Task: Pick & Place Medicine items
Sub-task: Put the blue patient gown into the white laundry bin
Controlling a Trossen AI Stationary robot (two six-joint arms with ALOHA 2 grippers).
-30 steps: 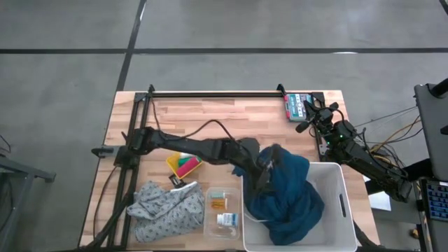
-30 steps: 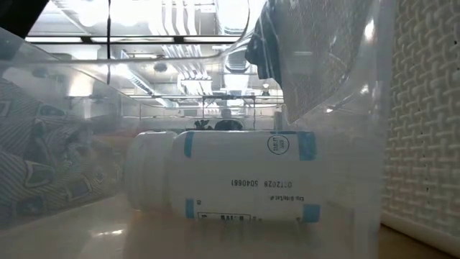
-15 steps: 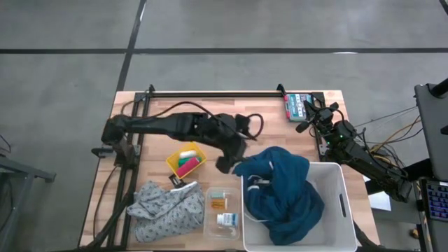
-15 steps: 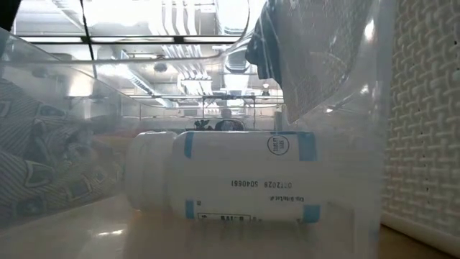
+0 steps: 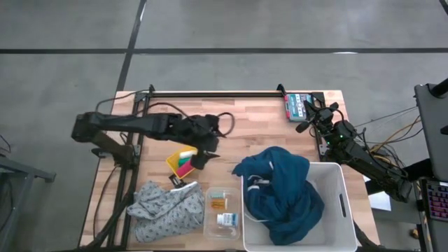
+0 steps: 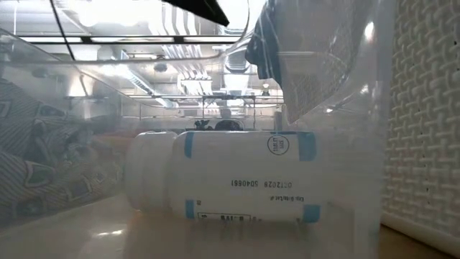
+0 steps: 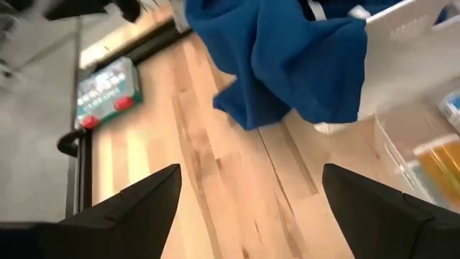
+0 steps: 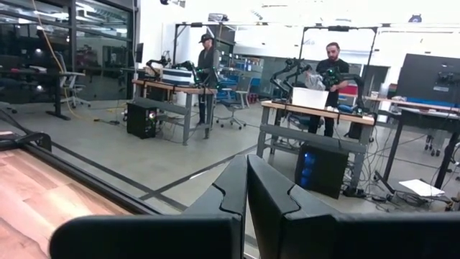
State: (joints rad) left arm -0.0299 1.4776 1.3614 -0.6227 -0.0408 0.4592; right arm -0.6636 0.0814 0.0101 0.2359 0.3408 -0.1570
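A small white item with blue print and a small orange item lie in a clear tub near the table's front edge. The low view shows the white item lying on its side. My left gripper hangs open above bare wood, just beyond the tub and next to a yellow tray. Its wrist view shows the orange item off to one side. My right gripper waits shut at the far right corner.
A blue cloth drapes over the far left corner of a white basket on the right. A grey patterned cloth lies left of the tub. The yellow tray holds small coloured items. A green and red box sits at the far right.
My left gripper has drawn back from the blue cloth at the basket's corner toward the table's left and slightly toward the far edge, and now hangs beside the yellow tray. The blue cloth has settled lower, and one corner of it lies spread over the basket's left rim.
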